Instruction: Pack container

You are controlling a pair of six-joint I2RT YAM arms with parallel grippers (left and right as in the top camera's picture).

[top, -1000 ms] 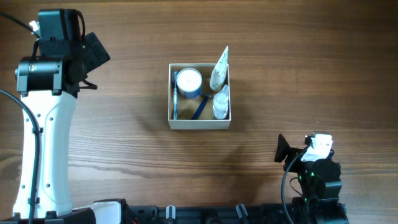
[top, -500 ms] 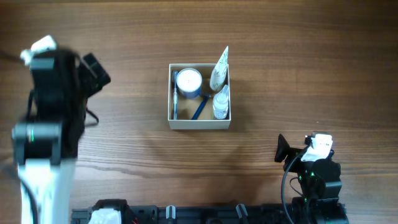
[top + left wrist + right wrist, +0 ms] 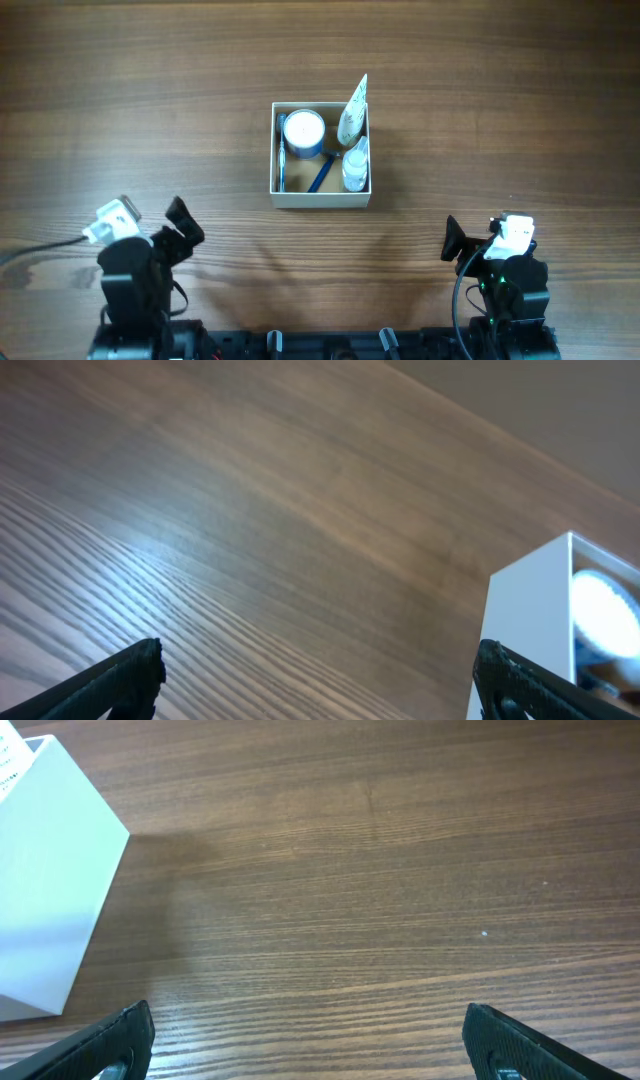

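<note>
Parked low at the near edge of the table (image 3: 500, 80), the right arm is folded beside its base while the left is still coming back toward its own, a posture judged to suit a finished job, since nothing is held. The left gripper (image 3: 183, 222) is found at 8 o'clock from the container (image 3: 320, 198). Its fingers are spread wide apart, and only bare wood is seen between them in its wrist view. The right gripper (image 3: 455, 243) is placed at 4 o'clock from the container, its fingers likewise parted and empty. Well beyond both, the container is set mid-table. A clear bottle (image 3: 355, 165) is stood at 4 o'clock inside it and a slim blue stick (image 3: 322, 176) is laid slantwise beside that. A white-lidded jar (image 3: 304, 131) is seated at 11 o'clock. Farthest, a white tube (image 3: 352, 110) is propped in the 1 o'clock corner, probably because it is too tall to lie flat, and its tip is left poking over the rim. The packing is judged complete.
</note>
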